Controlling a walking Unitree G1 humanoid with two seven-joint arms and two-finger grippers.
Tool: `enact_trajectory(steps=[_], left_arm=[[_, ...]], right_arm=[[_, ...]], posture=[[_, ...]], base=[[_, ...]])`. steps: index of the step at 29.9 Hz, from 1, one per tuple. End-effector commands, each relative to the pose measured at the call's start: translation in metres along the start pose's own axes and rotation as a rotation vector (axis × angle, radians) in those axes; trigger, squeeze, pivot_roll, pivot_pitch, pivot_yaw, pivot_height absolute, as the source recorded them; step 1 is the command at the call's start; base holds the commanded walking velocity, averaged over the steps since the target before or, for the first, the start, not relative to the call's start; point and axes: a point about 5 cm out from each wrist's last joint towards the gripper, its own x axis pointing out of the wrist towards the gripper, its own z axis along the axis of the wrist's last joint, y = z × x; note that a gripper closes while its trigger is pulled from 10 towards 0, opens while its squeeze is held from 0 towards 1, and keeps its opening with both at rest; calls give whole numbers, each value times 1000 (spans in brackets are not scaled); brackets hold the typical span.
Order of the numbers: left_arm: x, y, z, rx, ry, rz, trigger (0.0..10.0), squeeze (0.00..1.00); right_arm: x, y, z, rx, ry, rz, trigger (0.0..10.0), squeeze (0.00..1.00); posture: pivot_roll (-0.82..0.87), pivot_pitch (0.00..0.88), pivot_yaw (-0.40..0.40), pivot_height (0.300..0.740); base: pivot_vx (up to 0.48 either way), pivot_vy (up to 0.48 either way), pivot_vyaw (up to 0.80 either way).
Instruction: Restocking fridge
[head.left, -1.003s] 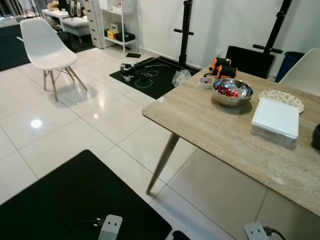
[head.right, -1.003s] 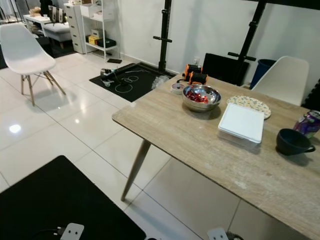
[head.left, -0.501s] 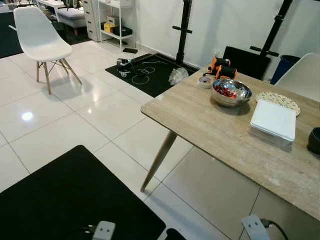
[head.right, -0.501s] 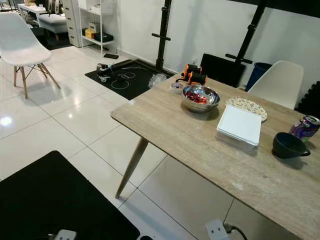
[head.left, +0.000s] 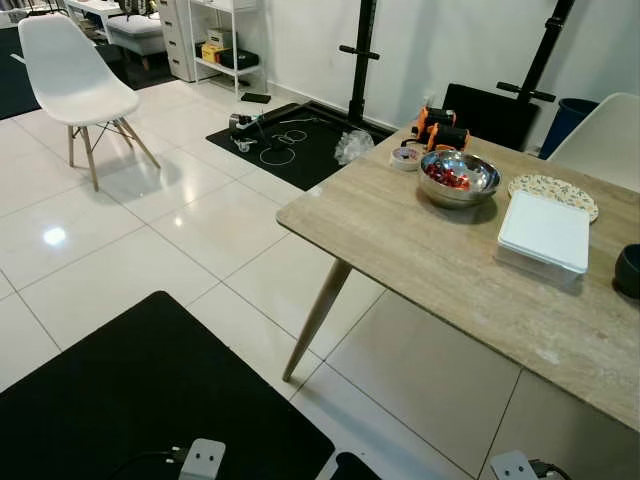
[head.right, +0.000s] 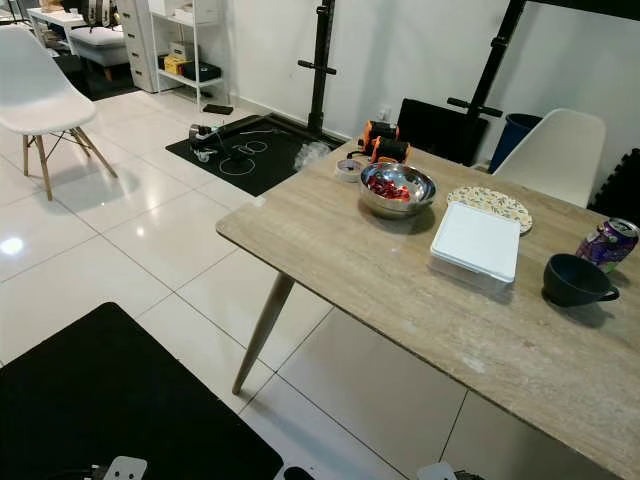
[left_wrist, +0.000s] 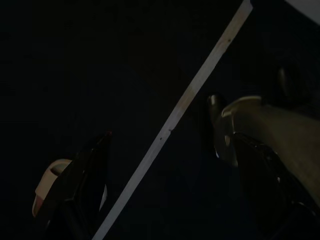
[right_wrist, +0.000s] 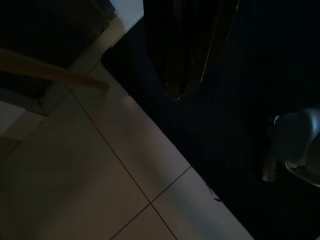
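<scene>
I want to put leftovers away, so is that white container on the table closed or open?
Closed. The white container sits on the wooden table with its flat white lid level across the top.

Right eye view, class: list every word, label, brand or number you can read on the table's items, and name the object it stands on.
No text can be read.
Purple can: printed markings, too small and blurred to read.
Patterned plate: only decoration, no lettering.
White lidded container, metal bowl, dark cup: no markings visible.

Dim pale floor tiles (right_wrist: 100, 180) meet a black mat (right_wrist: 235, 125).
</scene>
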Motion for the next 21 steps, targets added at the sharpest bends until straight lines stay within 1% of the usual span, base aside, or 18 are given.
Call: enact_trajectory(steps=[1, 13, 21], left_arm=[[-1, 2, -6, 8, 19, 1, 10000, 0], [-1, 0, -8, 16, 22, -5, 10000, 0], [-2, 1, -12, -5, 31, 3, 10000, 0]], right_arm=[[0, 0, 0, 21, -1, -6, 10000, 0], [0, 2, 0, 48, -4, -8, 10000, 0], [0, 2, -1, 56, 1, -9, 10000, 0]], posture=[[-96, 36, -62, 740], [-88, 37, -55, 740], [-71, 34, -57, 740]], base=[[0, 0, 0], [0, 0, 0], [0, 0, 0]])
